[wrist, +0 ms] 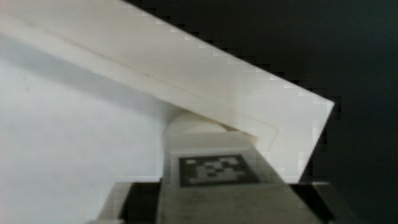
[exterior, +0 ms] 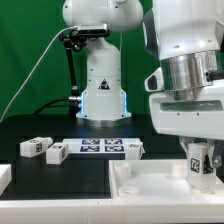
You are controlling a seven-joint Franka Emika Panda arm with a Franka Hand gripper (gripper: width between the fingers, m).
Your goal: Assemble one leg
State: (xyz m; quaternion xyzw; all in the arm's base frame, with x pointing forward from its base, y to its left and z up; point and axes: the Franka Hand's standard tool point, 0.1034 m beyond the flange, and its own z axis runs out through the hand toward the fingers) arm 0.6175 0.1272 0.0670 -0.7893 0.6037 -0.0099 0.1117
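Note:
My gripper (exterior: pixel 198 165) is at the exterior view's right, shut on a leg (exterior: pixel 197 158), a small white block with a black-and-white tag facing the camera. It holds the leg upright, low over the front right part of the large white square piece (exterior: pixel 150 190). In the wrist view the leg (wrist: pixel 217 165) sits between the dark fingers (wrist: pixel 135 203), its far end at a corner of the white square piece (wrist: pixel 107 110). I cannot tell whether the leg touches the corner. Three more legs (exterior: pixel 33 147) (exterior: pixel 57 153) (exterior: pixel 133 148) lie on the black table.
The marker board (exterior: pixel 100 147) lies flat between the loose legs. The robot base (exterior: pixel 100 80) stands behind it, with a cable at the exterior view's left. Another white part (exterior: pixel 4 178) shows at the left edge.

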